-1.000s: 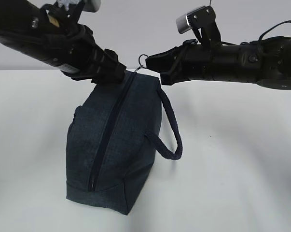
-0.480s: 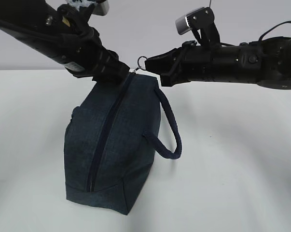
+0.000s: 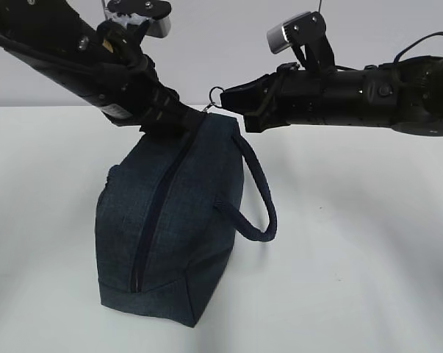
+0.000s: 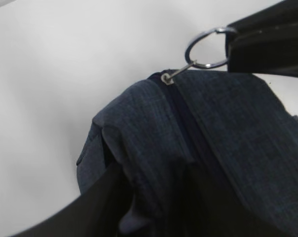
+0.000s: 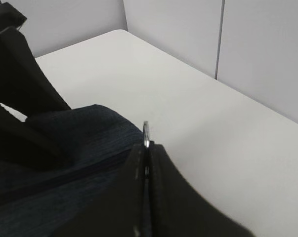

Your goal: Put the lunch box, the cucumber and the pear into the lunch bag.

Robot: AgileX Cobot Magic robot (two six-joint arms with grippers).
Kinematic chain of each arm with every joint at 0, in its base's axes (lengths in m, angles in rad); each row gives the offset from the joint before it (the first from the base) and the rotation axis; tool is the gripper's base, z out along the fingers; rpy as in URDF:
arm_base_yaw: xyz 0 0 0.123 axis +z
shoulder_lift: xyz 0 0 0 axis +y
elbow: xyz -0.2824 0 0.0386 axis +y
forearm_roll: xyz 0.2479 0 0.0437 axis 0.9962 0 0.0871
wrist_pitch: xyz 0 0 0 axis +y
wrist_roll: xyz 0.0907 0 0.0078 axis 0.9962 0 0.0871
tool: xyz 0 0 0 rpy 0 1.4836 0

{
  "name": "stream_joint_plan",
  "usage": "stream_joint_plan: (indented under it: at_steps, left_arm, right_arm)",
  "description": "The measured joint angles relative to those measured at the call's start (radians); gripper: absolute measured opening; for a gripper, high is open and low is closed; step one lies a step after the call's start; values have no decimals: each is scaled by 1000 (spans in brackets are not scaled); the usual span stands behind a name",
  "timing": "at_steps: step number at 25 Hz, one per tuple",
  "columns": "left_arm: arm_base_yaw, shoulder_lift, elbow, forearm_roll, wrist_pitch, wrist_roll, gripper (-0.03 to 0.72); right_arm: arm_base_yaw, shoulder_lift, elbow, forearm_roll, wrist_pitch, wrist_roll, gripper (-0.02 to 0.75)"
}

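Both arms reach inward, left end effector [image 3: 183, 118] clamping, right end effector [image 3: 232, 99] pinched tight.

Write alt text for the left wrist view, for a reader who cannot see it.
A dark navy fabric lunch bag fills the lower frame, its zipper closed, and its silver ring pull is pinched by the right gripper's black fingers at the upper right. The left gripper's dark fingers press into the fabric below; a white table lies behind.
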Motion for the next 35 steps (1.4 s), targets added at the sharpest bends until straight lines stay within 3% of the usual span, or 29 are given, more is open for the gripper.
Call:
stream_joint_plan:
  at_steps: [5, 11, 14, 21, 35]
  left_arm:
    - [39, 0, 0, -12, 12, 0, 265]
    - [111, -1, 0, -87, 20, -3, 407]
    - [121, -1, -1, -113, 24, -3, 443]
    - [128, -1, -65, -115, 28, -3, 454]
    - [128, 8, -68, -176, 83, -3, 437]
  right_arm:
    - [0, 0, 0, -5, 0, 0, 0]
    - [0, 0, 0, -7, -1, 0, 0]
    - [0, 0, 0, -7, -1, 0, 0]
    - [0, 0, 0, -7, -2, 0, 0]
    - [0, 0, -1, -7, -3, 0, 0]
